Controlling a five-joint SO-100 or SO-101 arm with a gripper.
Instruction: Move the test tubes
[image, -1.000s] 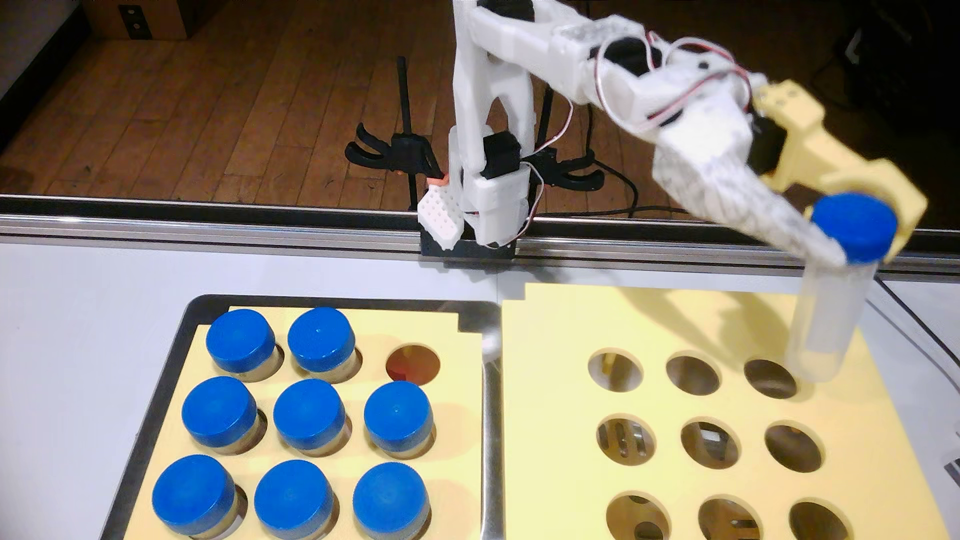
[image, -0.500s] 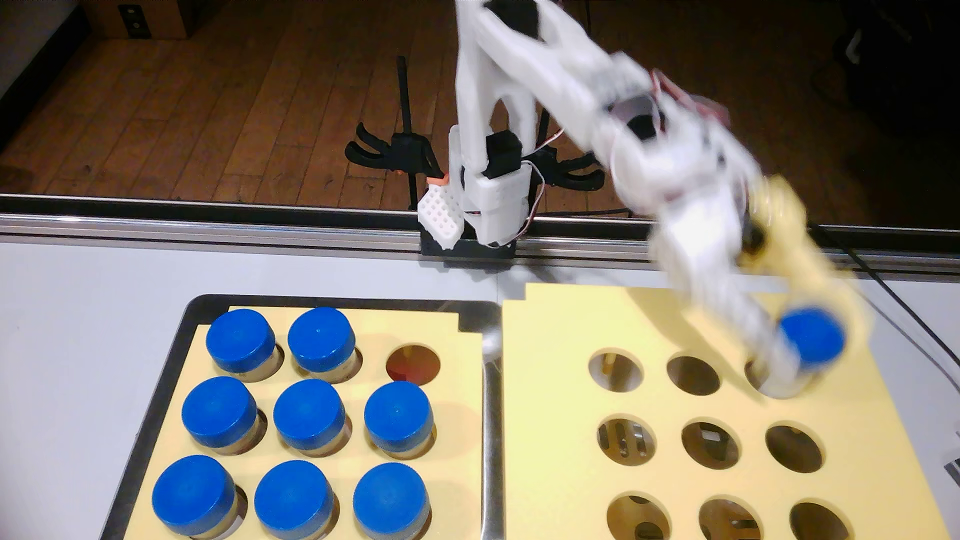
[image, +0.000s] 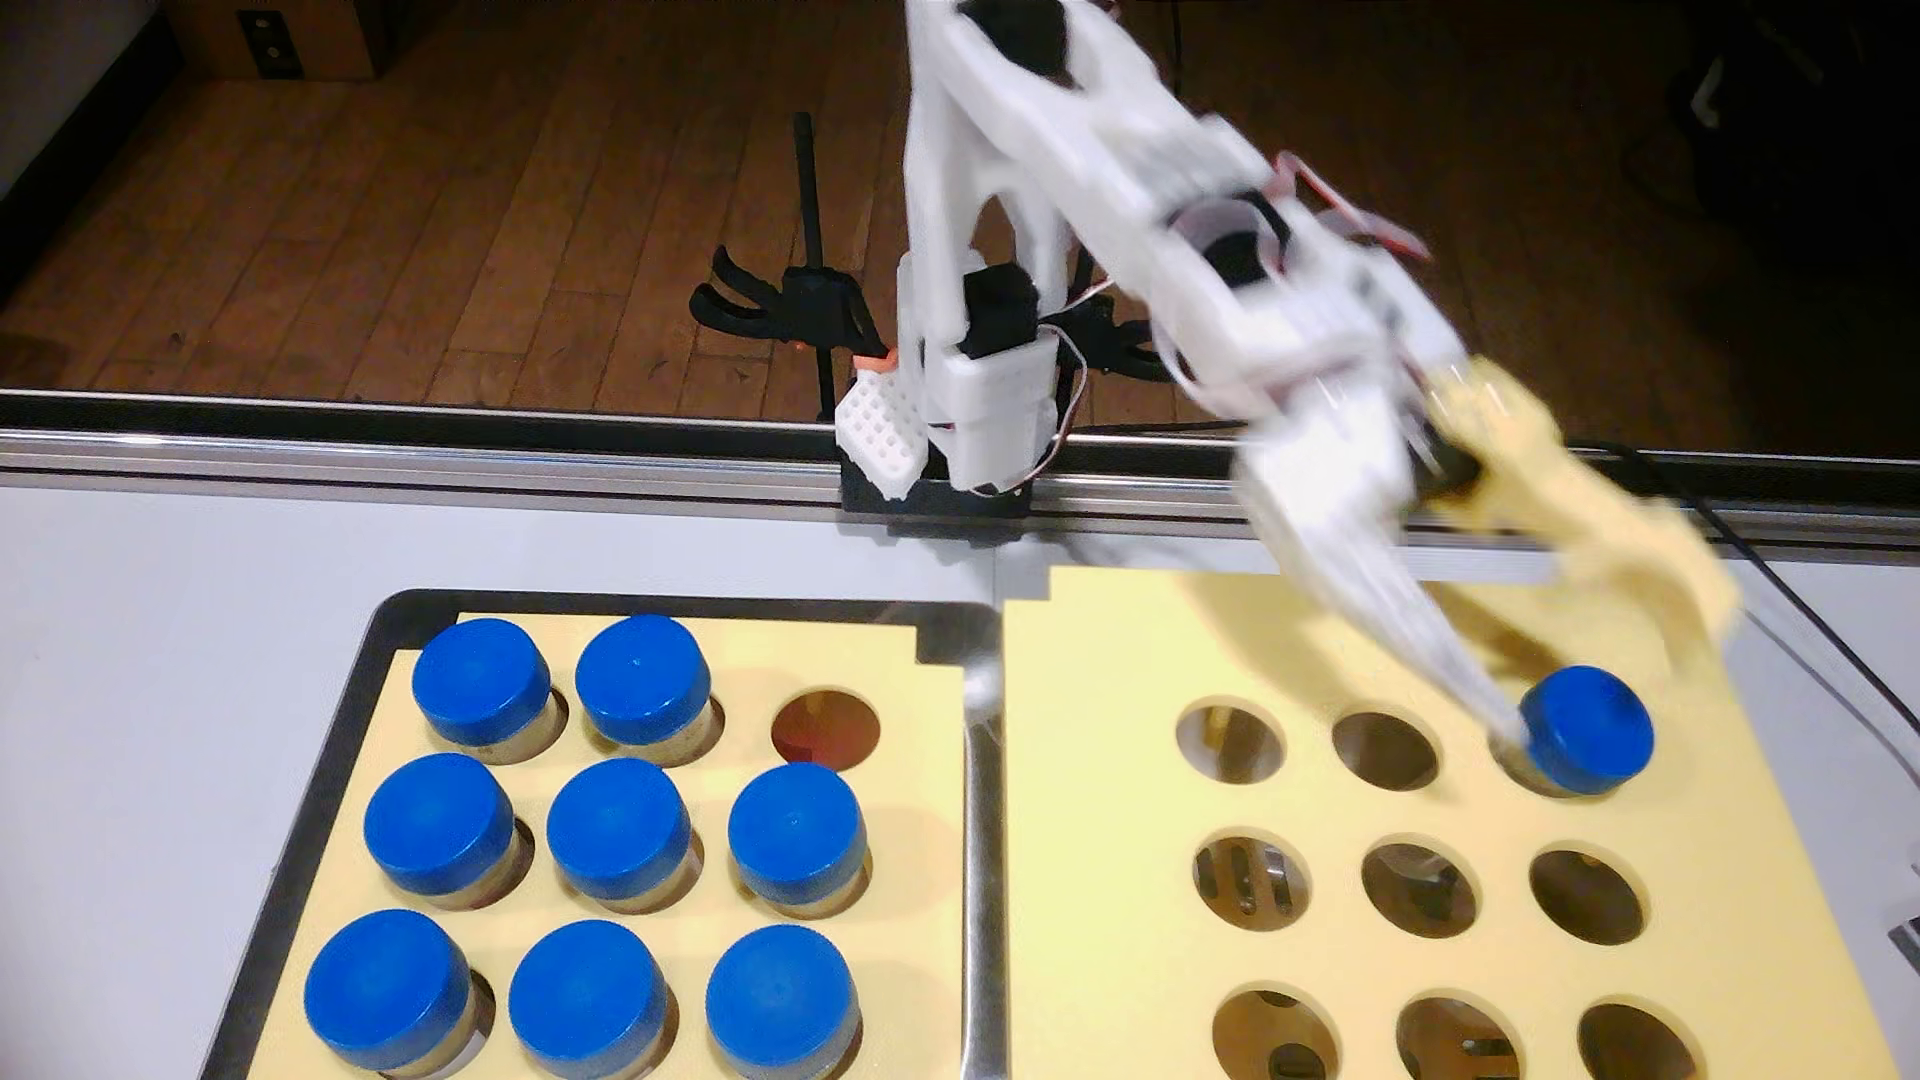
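Observation:
Several test tubes with blue caps stand in the left cream rack; its top right hole holds nothing. One more blue-capped tube sits in the top right hole of the right cream rack. My gripper is blurred by motion and straddles this tube. Its white finger touches the left side of the cap, and its yellow finger stands spread at the back right of the cap. The jaws look open.
The left rack sits in a metal tray. The other holes of the right rack hold no tubes. The arm's base is clamped to the table's far rail. A black cable runs along the right edge.

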